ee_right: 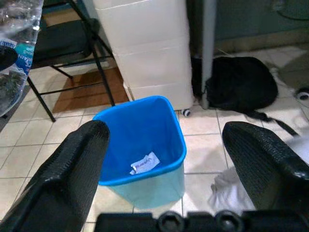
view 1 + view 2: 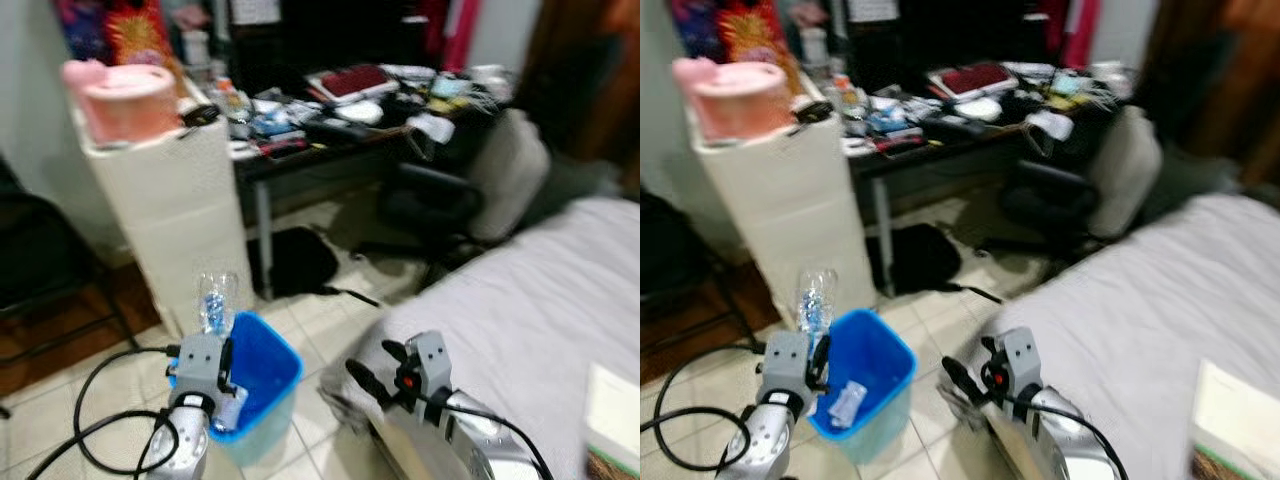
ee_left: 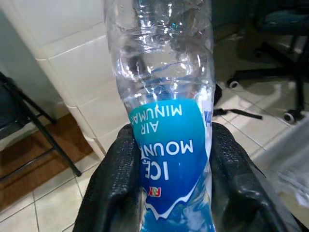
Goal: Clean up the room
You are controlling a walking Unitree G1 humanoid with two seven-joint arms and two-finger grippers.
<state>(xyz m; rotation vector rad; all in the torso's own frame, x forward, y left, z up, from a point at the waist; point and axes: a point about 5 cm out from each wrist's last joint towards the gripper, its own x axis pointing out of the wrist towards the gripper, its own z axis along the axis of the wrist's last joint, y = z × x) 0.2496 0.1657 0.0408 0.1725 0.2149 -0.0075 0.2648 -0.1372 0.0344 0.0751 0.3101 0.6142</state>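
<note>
At the lower left of the left eye view, a blue bin [image 2: 262, 385] stands on the pale tiled floor [image 2: 300, 320] with a scrap of paper [image 1: 144, 163] lying in its bottom. Black cables [image 2: 95, 420] loop over the tiles beside it. The left gripper [image 2: 213, 345] sits at the bin's near-left rim, its two black fingers [image 3: 120, 188] clamped on the lower half of a clear plastic bottle [image 2: 215, 298], which tilts forward above the rim (the blue label reads upside down in the wrist view). The right gripper [image 2: 385, 372], lower centre, hangs with its fingers spread wide and nothing between them, just beside a crumpled white bag [image 1: 229, 188] on the floor. To the right spreads a bed with a grey sheet [image 2: 540, 310]. Behind the bin rises a white drawer unit [image 2: 175, 200] topped by a pink container [image 2: 125, 100], with a black backpack [image 2: 295, 260] on the tiles under a cluttered desk [image 2: 330, 110]. A black office chair [image 2: 450, 190] stands at centre right.
</note>
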